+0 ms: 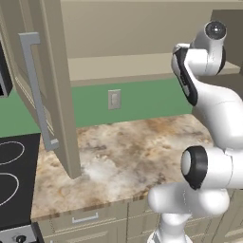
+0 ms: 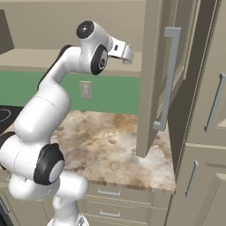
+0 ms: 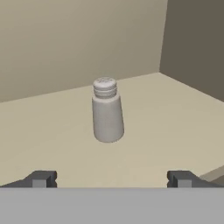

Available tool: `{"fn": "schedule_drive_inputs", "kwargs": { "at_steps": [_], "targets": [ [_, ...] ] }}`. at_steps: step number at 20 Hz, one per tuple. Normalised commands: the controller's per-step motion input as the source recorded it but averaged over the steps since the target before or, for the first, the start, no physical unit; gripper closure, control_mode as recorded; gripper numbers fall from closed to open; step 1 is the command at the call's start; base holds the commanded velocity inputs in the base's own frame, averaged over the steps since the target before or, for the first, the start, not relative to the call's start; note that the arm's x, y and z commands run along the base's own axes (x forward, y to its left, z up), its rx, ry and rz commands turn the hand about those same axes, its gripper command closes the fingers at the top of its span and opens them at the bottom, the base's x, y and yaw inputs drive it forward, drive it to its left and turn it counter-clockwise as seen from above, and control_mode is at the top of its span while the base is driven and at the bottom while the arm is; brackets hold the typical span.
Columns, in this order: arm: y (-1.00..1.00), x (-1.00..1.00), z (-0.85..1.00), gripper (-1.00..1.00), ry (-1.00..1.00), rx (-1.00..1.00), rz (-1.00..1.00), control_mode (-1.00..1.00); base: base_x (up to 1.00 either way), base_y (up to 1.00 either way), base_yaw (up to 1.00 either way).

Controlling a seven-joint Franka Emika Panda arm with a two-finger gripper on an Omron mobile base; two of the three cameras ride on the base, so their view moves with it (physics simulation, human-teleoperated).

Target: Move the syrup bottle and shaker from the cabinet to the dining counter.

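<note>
One shaker (image 3: 107, 111) upright, claw (image 3: 111, 179) spread, fingertips barely visible

A pale grey shaker (image 3: 106, 111) stands on the plain beige shelf (image 3: 52, 140) of the beige cabinet (image 1: 57, 85).

Bench (image 1: 133, 156): marbled tan stone, bare.
Wall outlet (image 1: 114, 99): on green backsplash.
Stovetop (image 1: 14, 175): black, beside the bench.
</note>
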Motion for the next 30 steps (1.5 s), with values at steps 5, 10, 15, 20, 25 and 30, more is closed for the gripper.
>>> {"fn": "schedule_drive_inputs", "kwargs": {
  "at_steps": [5,10,15,20,25,30],
  "targets": [
    [-0.01,0.40,-0.11,-1.00,0.00,0.00,0.00,-1.00,0.00,0.00,0.00],
    [-0.03,0.38,-0.11,-1.00,0.00,0.00,0.00,-1.00,0.00,0.00,0.00],
    [-0.09,0.34,-0.03,-1.00,0.00,0.00,0.00,-1.00,0.00,0.00,0.00],
    [-0.14,0.27,0.00,-1.00,0.01,0.00,0.00,-1.00,0.00,0.00,0.00],
    [-0.10,0.26,0.00,-1.00,0.04,0.00,0.00,-1.00,0.00,0.00,0.00],
    [-0.07,0.25,0.00,-1.00,0.07,0.00,0.00,-1.00,0.00,0.00,0.00]
  ]
}}
